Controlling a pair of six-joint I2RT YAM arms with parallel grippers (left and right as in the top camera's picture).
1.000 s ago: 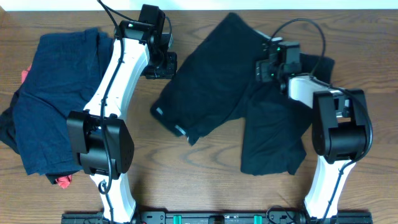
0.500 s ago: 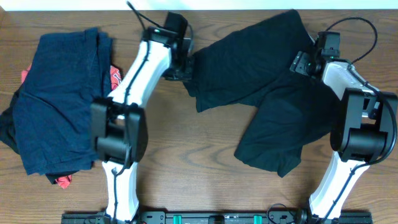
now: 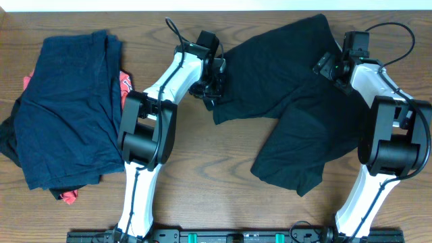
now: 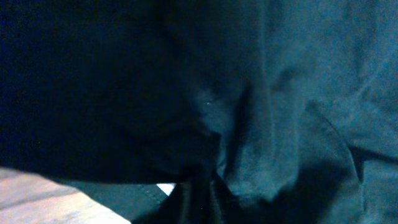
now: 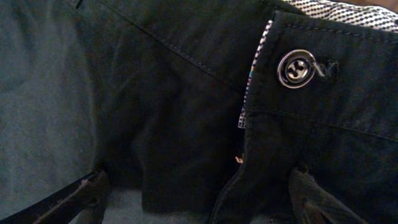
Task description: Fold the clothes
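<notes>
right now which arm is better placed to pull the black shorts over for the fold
Left. The left gripper is shut on the black shorts at their left edge. The right gripper is open over the waistband, holding nothing.

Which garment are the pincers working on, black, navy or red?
The black shorts, spread on the right, with the left pincer and right pincer on them. The navy garment and red-orange one lie piled at left.
</notes>
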